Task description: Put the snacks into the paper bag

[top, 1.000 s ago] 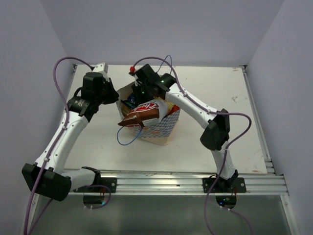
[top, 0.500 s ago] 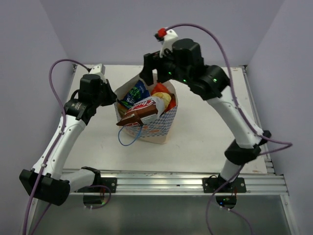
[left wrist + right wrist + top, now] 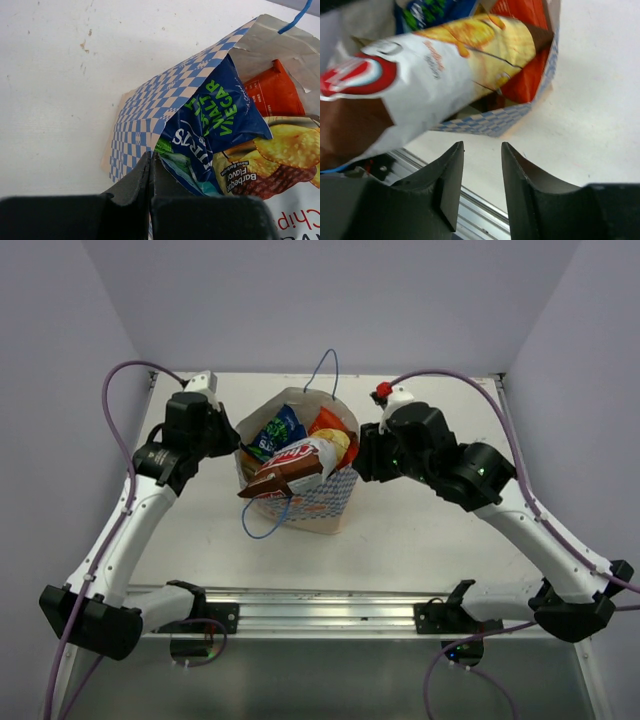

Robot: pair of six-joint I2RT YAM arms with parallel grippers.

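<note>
The Chulo bag (image 3: 290,468) is what the next move depends on. It lies slantwise across the mouth of the paper bag (image 3: 320,502). Its long axis runs from the right rim down to the near-left rim, and its brown end pokes out over that near-left edge. The blue packet (image 3: 280,430) and the orange packet (image 3: 327,421) stand behind it, inside the mouth.

The right gripper (image 3: 362,455) hangs just beside the paper bag's right wall, close to the upper end of the Chulo bag. Its jaws are partly apart with nothing between them (the wrist view shows only table (image 3: 590,75) in the gap). From there the packet lies ahead and to the left of the right fingers, and the protruding end points away from them.

The left gripper (image 3: 151,159) sits at the paper bag's left rim. Its jaws are pressed together, apparently pinching the checkered wall, so it looks committed to steadying the bag.

The right arm is therefore probably the free one. A shove along the axis would likely push the Chulo bag further out, so pressing its high end down or tilting it upright looks safer.
</note>
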